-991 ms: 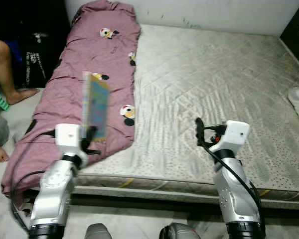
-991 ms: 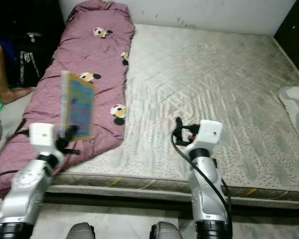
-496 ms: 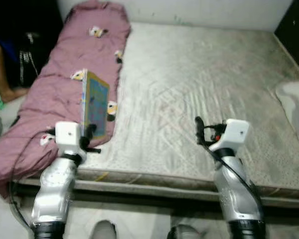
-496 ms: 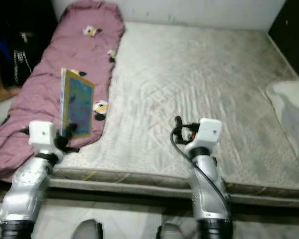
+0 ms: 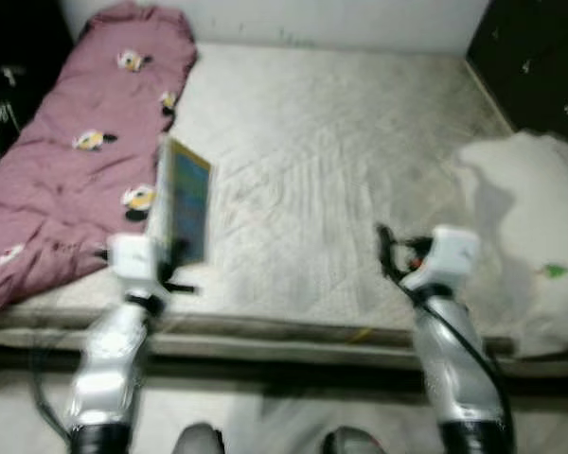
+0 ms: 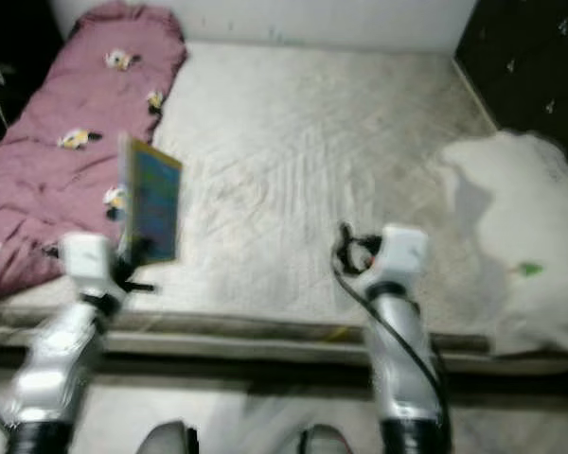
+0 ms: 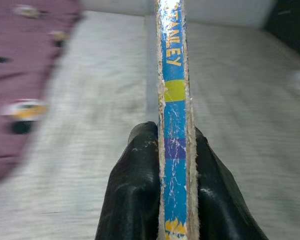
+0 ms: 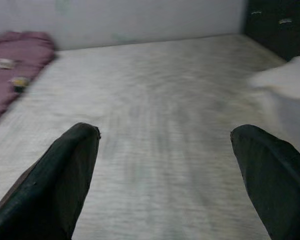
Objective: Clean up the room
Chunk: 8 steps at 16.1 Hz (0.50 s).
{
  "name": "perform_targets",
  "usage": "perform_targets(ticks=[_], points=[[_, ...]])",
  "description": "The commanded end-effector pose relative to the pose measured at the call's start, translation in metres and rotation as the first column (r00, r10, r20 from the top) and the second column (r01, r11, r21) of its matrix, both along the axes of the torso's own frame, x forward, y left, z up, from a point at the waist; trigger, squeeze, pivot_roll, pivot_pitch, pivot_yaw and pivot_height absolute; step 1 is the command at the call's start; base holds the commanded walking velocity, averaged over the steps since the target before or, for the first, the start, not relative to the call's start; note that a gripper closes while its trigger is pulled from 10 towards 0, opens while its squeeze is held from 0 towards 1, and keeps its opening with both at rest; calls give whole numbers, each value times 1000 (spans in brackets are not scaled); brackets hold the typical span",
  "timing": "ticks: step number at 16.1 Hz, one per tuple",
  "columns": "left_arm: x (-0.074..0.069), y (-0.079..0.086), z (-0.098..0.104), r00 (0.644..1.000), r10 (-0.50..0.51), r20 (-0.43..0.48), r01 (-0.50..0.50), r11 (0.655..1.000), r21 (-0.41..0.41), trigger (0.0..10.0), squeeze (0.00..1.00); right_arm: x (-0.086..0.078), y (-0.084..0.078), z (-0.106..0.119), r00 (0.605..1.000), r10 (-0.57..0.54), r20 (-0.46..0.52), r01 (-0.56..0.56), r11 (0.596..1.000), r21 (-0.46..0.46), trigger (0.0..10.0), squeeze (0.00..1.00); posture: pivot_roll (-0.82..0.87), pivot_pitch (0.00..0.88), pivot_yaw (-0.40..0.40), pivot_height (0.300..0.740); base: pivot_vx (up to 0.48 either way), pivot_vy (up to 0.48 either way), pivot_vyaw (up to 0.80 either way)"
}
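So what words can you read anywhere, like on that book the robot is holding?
"ANLEY": yellow letters on the blue spine of the book held in the left gripper; the start of the word is lost in glare.
Book cover in the head views: too blurred to read.
Purple blanket: cartoon pictures, no readable words.

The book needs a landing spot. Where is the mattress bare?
The mattress is bare between the maroon quilt on its left and the white pillow at its right edge. The left gripper holds the book upright.
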State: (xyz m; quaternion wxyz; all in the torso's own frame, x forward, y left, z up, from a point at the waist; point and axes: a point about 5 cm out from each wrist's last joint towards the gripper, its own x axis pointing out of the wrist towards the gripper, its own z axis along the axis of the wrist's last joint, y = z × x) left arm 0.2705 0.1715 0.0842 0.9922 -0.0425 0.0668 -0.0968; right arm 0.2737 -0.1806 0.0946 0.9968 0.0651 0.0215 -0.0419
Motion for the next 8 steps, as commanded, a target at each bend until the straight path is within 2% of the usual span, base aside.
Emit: perform_targets(ticks=[1,2,8], points=[[3,6,11,999,10,54,-11,1000,19,10000,0,3,4,6,1000,14,25,-14,1000,3,10000,0,9,73,-5,740,0,-412,0],[3,6,11,998,9,54,-10,1000,18,10000,0,3,4,5,1000,14,25,-14,1000,3,10000,0,9,73,-5,740,0,-412,0],[6,5,16,996,-10,86,13,999,-35,10000,0,4,3,4,1000,21,19,-21,1000,-13,10000,0,8,74,-14,740,0,0,0]])
